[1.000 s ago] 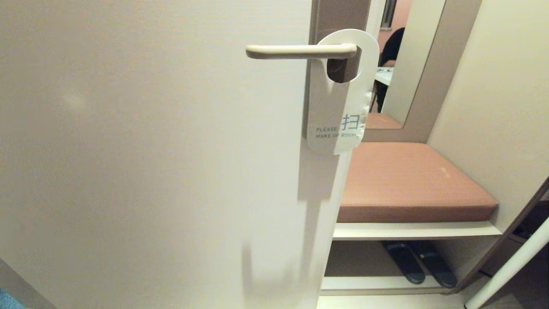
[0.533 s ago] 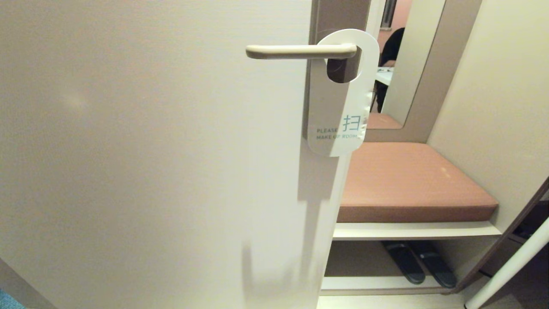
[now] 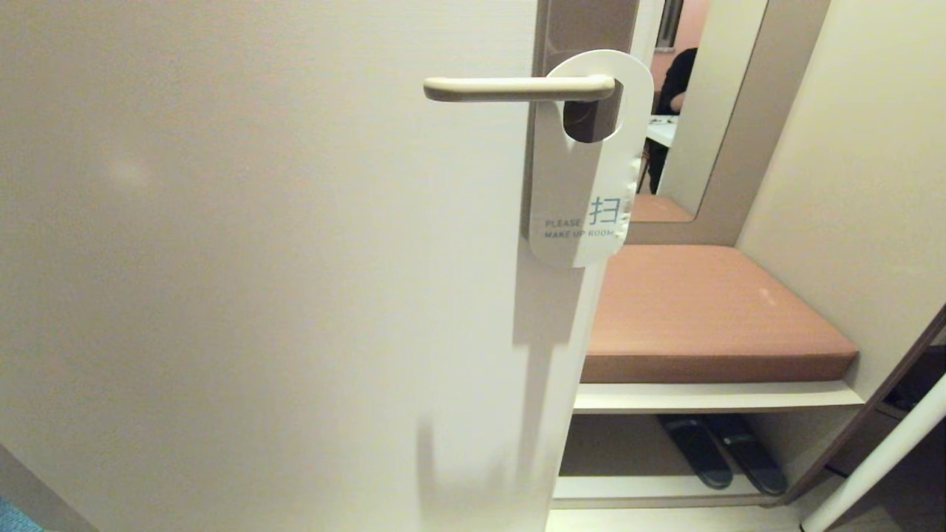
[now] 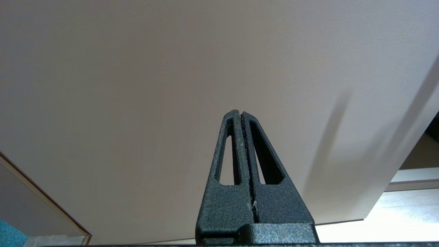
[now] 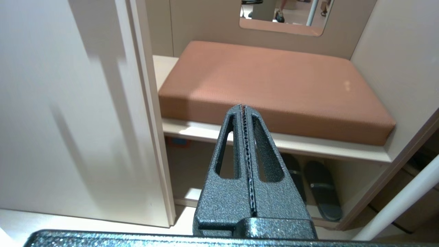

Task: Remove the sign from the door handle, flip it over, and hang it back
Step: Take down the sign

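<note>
One sign point(image 3: 584, 170) and one door handle point(image 3: 517, 89) are counted, with a single cushioned bench point(image 3: 709, 310) and two dark slippers point(image 3: 720, 451) on the shelf beneath it. The sign is hung by its hole over the handle's rounded elbow, white side outward, with "PLEASE MAKE UP ROOM" printed near its lower end; its lower right corner reaches past the door's right edge. The handle is mounted on a tall brown-grey plate point(image 3: 584, 26) at the far right of the pale door point(image 3: 259, 295), its lever running leftward. The door's vertical edge is seen just left of the bench, and open room is left to the right of it, above the cushion and before the wall mirror point(image 3: 676, 111); a white pole point(image 3: 879, 458) slants across the near right corner. Neither arm is shown in the head view. The left gripper point(image 4: 241, 113) is held with its fingers pressed together, pointed at the bare door face low down near the floor, with nothing in it. The right gripper point(image 5: 243, 107) is likewise closed and empty, aimed toward the bench's near edge just right of the door's edge. The sign is seen in neither wrist view, so both grippers are kept well apart from it, lower down.
</note>
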Motion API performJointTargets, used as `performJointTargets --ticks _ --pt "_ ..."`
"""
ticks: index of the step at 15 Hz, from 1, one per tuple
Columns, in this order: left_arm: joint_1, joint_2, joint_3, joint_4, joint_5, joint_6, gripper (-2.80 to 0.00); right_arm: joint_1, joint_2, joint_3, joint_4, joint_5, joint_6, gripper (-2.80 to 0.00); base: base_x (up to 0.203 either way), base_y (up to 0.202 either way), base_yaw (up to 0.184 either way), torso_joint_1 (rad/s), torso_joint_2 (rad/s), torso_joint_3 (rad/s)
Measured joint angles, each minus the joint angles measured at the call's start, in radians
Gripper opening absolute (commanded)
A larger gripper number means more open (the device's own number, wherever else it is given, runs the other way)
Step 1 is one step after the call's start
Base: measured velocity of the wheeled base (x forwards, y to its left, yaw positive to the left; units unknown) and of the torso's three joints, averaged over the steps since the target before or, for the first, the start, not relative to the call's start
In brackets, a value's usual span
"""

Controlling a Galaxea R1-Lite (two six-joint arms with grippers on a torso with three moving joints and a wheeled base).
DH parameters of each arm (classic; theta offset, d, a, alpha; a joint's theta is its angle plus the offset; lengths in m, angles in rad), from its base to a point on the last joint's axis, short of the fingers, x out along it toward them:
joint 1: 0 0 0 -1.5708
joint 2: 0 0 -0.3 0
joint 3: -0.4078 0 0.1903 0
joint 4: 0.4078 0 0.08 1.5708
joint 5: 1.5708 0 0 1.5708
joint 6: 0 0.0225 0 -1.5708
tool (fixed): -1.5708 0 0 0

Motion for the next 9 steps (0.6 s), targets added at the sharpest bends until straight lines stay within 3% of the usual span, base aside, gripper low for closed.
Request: performJointTargets --ticks 9 --pt "0.000 0.000 0.000 0.000 0.000 0.000 -2.80 -0.001 0.595 -0.486 -0.062 0.002 0.003 -2.80 0.000 0.000 0.000 0.000 0.00 0.000"
